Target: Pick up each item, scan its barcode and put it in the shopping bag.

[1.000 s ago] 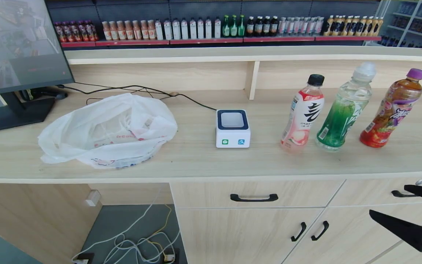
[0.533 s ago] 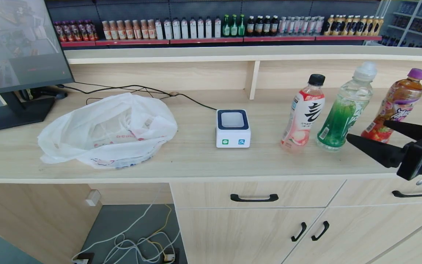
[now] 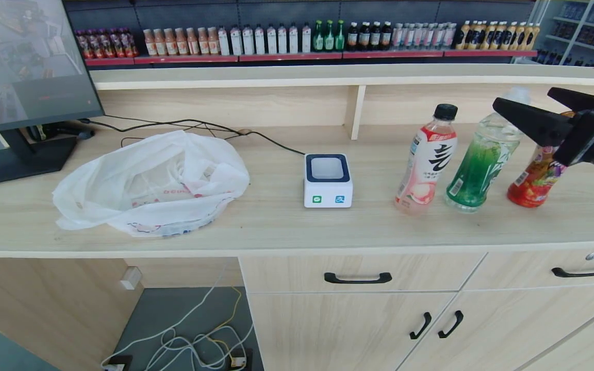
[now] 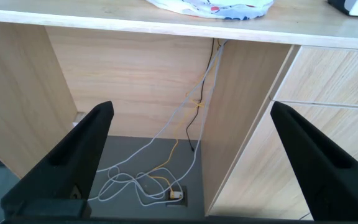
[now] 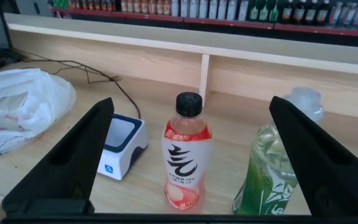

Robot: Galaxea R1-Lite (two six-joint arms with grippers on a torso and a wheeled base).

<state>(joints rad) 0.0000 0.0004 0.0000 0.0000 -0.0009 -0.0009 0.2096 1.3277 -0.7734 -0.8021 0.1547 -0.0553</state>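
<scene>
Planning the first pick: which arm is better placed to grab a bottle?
Right. The right claw, open, is raised to bottle height, facing the pink bottle; the left claw hangs just above counter height, near the bag.

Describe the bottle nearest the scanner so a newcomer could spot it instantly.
On the long wooden counter, look to the right of the white scanner box, where three bottles stand in a row. Take the pink bottle at the end nearest the scanner. It has a black cap and pale pink contents, unlike the green bottle and red bottle beside it.
</scene>
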